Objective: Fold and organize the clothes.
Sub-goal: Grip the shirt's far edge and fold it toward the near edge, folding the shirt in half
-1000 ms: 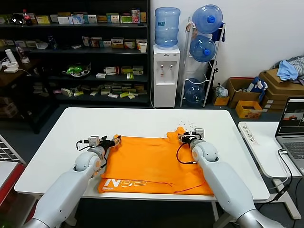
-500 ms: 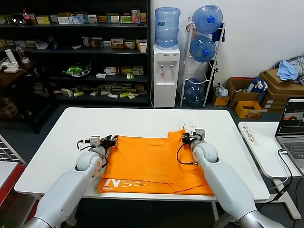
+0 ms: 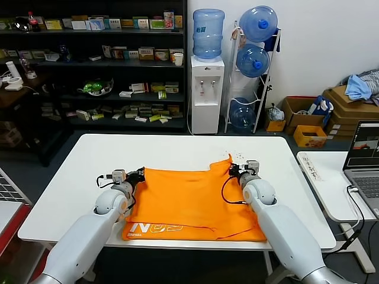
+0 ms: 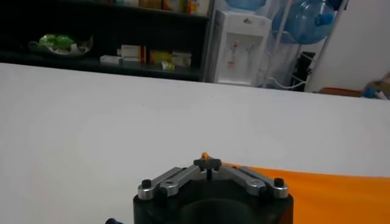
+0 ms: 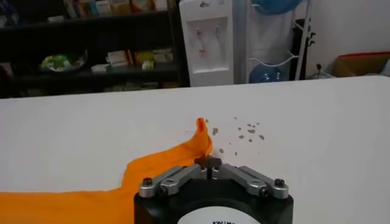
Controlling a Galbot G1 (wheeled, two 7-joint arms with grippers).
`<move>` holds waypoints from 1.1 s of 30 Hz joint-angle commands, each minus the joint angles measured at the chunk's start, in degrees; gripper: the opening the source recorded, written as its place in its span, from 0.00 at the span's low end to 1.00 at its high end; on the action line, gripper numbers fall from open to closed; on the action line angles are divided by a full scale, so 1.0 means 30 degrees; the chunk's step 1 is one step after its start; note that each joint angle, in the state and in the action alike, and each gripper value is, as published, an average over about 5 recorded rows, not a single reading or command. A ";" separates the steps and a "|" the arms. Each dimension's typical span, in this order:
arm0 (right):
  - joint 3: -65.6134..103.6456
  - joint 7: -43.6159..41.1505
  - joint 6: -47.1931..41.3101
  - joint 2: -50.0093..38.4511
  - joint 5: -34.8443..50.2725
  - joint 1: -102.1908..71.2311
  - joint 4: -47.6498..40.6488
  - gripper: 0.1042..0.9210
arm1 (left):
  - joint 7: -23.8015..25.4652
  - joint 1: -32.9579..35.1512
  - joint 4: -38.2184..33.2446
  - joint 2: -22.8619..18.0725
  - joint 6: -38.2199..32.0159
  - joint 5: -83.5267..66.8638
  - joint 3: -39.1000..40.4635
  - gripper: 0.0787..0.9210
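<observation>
Orange cotton T-shirt [image 3: 192, 201] lies on the white worktop [image 3: 89, 160] in the head view, folded over with white lettering along the near edge, the left claw [image 3: 140, 175] at its far left corner and the right claw [image 3: 233, 170] at its far right corner, so I judge one fold made and more left. Left wrist view: left claw [image 4: 208, 167] pinched together on an orange corner. Right wrist view: right claw [image 5: 208, 163] clamped on the shirt's raised corner.
</observation>
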 commanded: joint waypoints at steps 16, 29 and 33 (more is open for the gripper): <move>0.2937 0.1860 -0.0408 -0.4095 0.1273 -0.9456 1.1717 0.03 | -0.1185 0.7806 -1.0670 0.2752 -0.0093 0.0891 -0.3175 0.02; 0.4608 0.2734 -0.0938 -0.4770 0.1446 -1.2550 1.4619 0.03 | -0.1721 1.1059 -1.3427 0.2676 -0.0181 0.1997 -0.3812 0.02; 0.4842 0.2959 -0.1133 -0.4821 0.1489 -1.2942 1.4929 0.03 | -0.1829 1.1476 -1.3566 0.2588 -0.0212 0.2228 -0.3952 0.02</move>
